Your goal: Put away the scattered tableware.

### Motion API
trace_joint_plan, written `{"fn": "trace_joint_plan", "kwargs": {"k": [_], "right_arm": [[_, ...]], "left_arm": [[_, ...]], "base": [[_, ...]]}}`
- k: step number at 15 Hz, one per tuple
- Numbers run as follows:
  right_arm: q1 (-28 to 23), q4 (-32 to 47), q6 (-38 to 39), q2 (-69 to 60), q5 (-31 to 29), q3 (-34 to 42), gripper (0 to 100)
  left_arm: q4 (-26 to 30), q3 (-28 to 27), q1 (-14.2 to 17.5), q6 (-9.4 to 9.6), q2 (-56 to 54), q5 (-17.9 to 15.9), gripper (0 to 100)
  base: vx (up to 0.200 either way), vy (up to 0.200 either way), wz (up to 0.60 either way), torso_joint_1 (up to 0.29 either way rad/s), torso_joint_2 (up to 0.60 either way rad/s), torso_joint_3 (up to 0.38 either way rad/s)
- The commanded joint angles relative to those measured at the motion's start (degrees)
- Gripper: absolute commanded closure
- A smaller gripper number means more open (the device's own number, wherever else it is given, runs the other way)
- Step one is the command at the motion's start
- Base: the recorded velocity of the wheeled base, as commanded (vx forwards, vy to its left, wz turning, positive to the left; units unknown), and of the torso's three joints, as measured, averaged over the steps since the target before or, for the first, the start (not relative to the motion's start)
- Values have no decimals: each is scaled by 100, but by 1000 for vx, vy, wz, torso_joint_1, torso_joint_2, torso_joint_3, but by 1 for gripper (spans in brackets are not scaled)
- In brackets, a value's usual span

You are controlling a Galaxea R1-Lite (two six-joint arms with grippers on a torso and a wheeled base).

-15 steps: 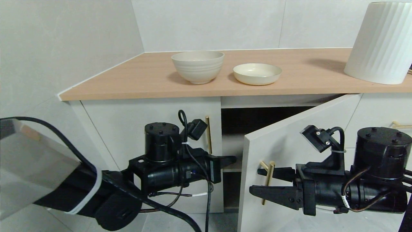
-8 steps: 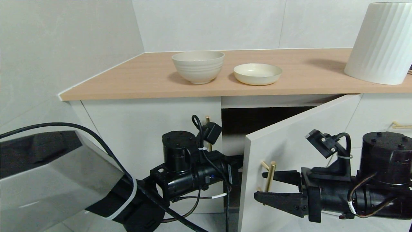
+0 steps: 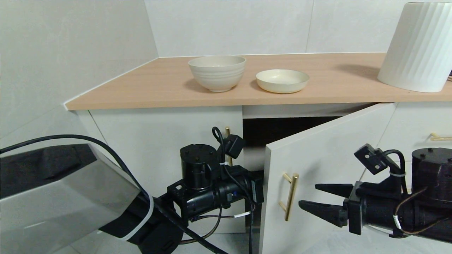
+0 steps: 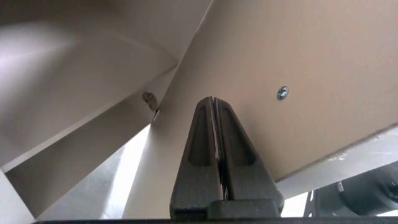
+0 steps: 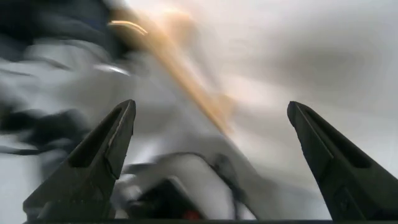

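A ribbed cream bowl (image 3: 217,72) and a shallow cream dish (image 3: 282,80) stand side by side on the wooden countertop (image 3: 148,91). Below them a cabinet door (image 3: 325,148) stands ajar with a gold handle (image 3: 291,195). My right gripper (image 3: 308,194) is open just right of that handle, apart from it; the right wrist view shows the spread fingers (image 5: 118,137) with the blurred handle (image 5: 186,68) beyond. My left gripper (image 4: 213,99) is shut, empty, its tip against the inside face of the door (image 4: 298,74). In the head view its tip is hidden behind the door's edge.
A tall white ribbed vessel (image 3: 416,46) stands at the counter's right end. The left cabinet door (image 3: 159,141) is closed, its gold handle (image 3: 227,132) partly behind my left wrist. Another handle (image 3: 439,137) shows far right. A wall bounds the left side.
My right gripper has let go of the door handle and drawn back to the right. My left arm moved right into the gap behind the door.
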Motion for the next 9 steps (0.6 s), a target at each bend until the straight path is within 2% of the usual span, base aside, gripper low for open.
{"fn": "trace_joint_plan", "kwargs": {"k": [1,4,5,8,9], "right_arm": [[21,360,-203,-495,-636,134,0],[109,1423,-195,-1506,-583,222,0],[109,1924,-186,-1902,-372,160,0],[109,2109,-186,-2069,-249,99,0],[109,2117,-186,-2077,-240,107,0]], "left_arm": [[-4,11,1,-3,-76,-6,100],[22,-15,-25,-99,-129,12,100],[48,-94,-113,-108,-120,-6,100],[207,-147,-228,-108,-138,-6,100],[215,-147,-228,-108,-129,-6,100]], "base": [[0,0,0,0,0,0],[0,0,0,0,0,0],[0,0,0,0,0,0],[0,0,0,0,0,0],[-200,0,0,2,2,-2]]}}
